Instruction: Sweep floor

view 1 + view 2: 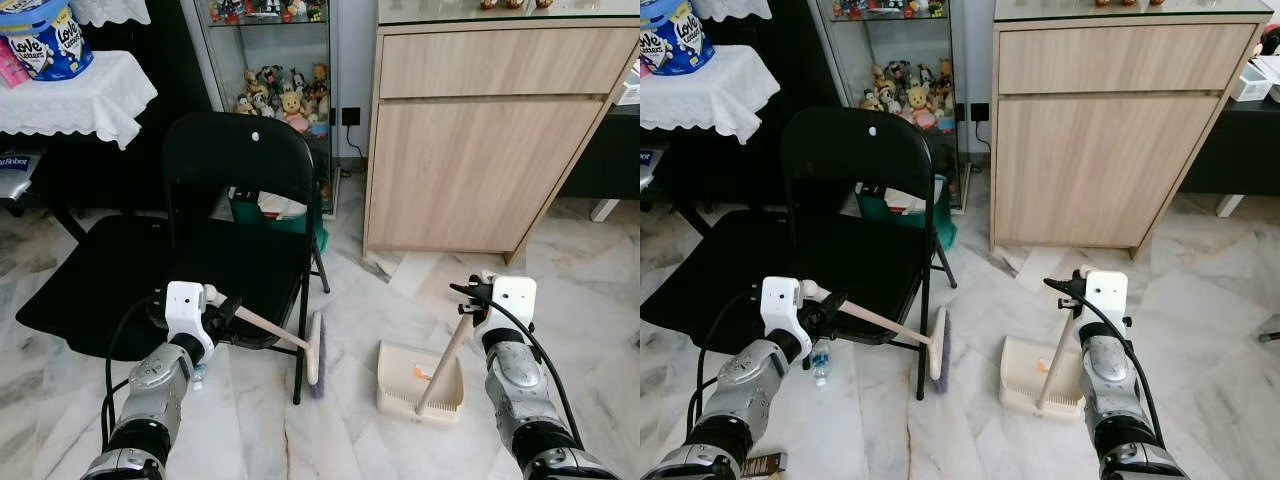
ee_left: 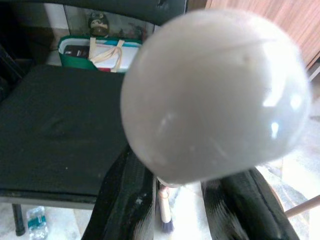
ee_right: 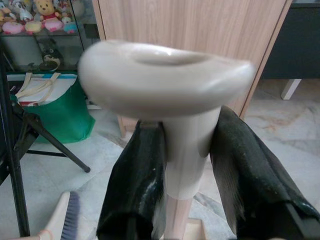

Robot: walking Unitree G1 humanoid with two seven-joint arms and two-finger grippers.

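Nearest, left gripper [image 1: 222,308] clamped on the top of the brush [image 1: 314,348] handle, fingers [image 2: 125,200] closed tight just under the rounded knob, so the stick cannot slip through. Handle angled down and inward, which puts the bristle head on the floor [image 1: 350,440] beside the front leg of the chair [image 1: 235,215], turned toward the pan. Likely set that way for a short stroke across the tiles into the pan mouth.

Right gripper [image 1: 473,296] closed the same way on the dustpan [image 1: 420,385] handle, fingers [image 3: 137,185] pinching the neck just below the flared cap. Handle slightly tilted, pan flat on the floor with its open lip toward the cabinet; a small orange scrap lying inside. Held down, probably, to stop it sliding while dirt is pushed in.

Brush head and pan near each other, not touching, a strip of bare marble between them.

A little bottle [image 1: 820,360] lying on the floor under the chair's front edge, beside the left arm: could get in the way of a wider stroke.

Further back, a green bag [image 1: 290,220] behind the chair, then a wooden cabinet [image 1: 480,150] against the wall, and a glass case [image 1: 285,90] of soft toys.
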